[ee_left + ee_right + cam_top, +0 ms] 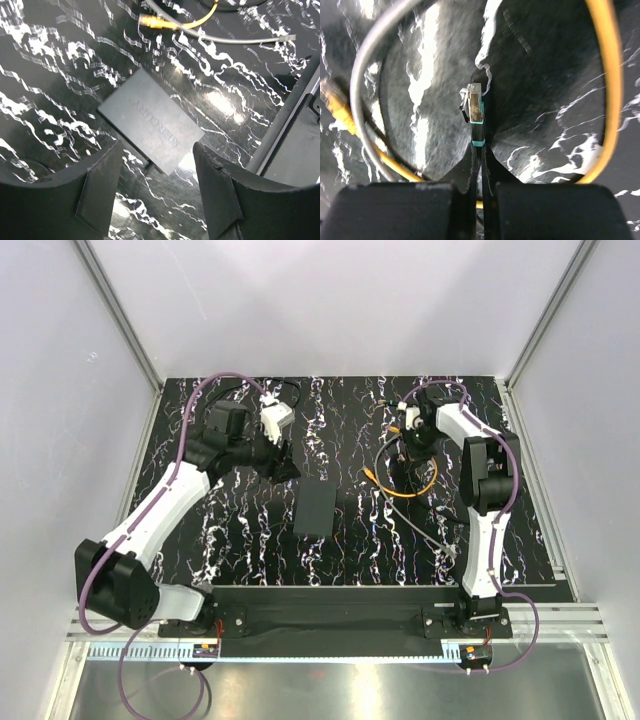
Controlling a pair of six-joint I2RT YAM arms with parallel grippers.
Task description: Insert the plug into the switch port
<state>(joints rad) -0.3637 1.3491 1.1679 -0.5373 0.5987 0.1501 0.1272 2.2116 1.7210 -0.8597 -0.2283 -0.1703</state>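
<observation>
While right hand [481, 152] pinches plug [476, 114], switch [316, 508] apart

A yellow cable [615, 85] lies looped on a black, white-veined table [240, 530].

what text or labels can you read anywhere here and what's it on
"KENCURY", roughly: faint letters, upside down, on top of the black switch box; spelling uncertain.
On the plug in the right claw and the yellow cable: no text visible.
Top view: nothing readable.
</observation>
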